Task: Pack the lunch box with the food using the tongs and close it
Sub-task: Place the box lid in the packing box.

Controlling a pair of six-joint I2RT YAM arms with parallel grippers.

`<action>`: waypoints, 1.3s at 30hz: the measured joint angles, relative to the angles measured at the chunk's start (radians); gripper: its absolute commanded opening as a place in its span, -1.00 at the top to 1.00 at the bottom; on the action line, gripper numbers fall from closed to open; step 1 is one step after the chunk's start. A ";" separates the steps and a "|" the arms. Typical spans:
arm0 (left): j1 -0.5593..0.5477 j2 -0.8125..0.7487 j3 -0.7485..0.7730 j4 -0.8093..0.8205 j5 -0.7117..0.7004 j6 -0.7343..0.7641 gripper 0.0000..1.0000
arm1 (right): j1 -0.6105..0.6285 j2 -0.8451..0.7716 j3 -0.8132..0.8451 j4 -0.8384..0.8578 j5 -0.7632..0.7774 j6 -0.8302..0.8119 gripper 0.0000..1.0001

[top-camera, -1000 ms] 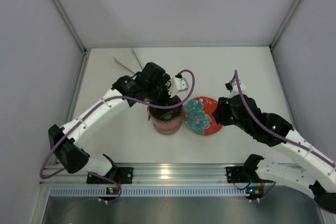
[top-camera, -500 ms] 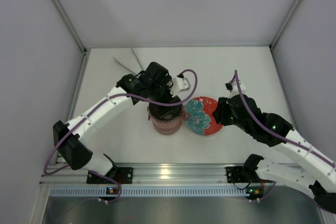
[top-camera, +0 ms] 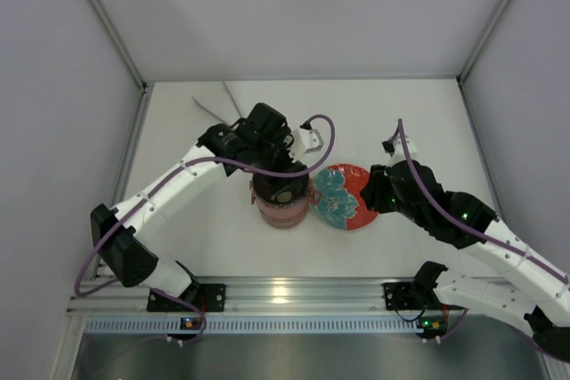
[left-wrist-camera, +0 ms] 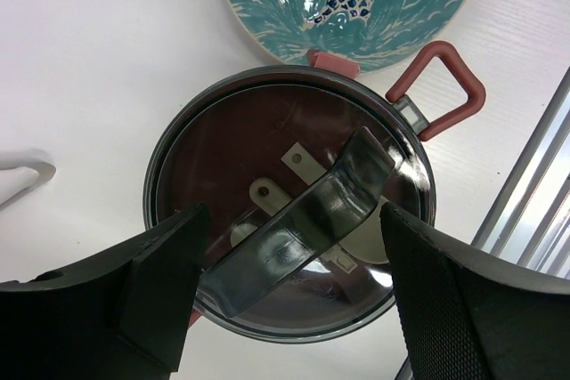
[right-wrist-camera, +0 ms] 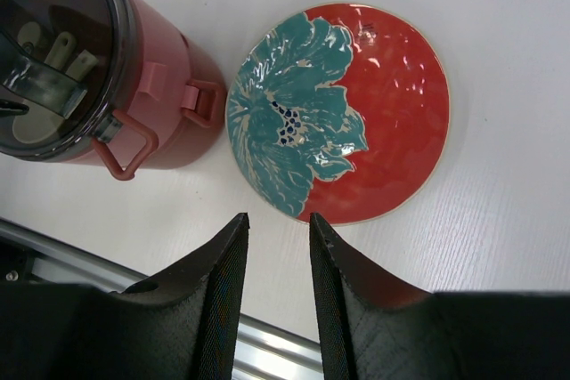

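The left tool [left-wrist-camera: 294,255] hangs spread over the lunch box [left-wrist-camera: 223,166] lid, barring the way from above. The plate [top-camera: 349,198] sits just beside it, perhaps touching, with the right tool [top-camera: 378,191] at its other edge. Bare tabletop [top-camera: 401,113] lies behind.

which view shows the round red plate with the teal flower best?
Right wrist: the whole red teal-flowered plate, large, unblocked. Left wrist crops it at the frame top; top external shows it small.
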State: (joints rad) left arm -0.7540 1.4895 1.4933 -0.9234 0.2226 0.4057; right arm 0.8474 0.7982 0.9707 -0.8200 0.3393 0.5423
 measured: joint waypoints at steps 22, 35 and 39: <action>-0.003 0.026 0.027 -0.029 -0.004 -0.015 -0.38 | 0.000 -0.006 0.000 0.000 0.000 0.000 0.34; -0.014 0.048 0.034 -0.028 -0.009 -0.015 -0.25 | 0.000 -0.006 0.000 -0.001 0.000 0.000 0.33; -0.016 0.057 0.039 -0.031 -0.011 -0.019 -0.23 | 0.000 -0.006 0.000 -0.001 0.000 0.000 0.33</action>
State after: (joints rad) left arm -0.7696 1.5463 1.5326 -0.9543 0.2115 0.3866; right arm 0.8474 0.7918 0.9707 -0.8207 0.3397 0.5426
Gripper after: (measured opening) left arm 0.622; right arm 0.334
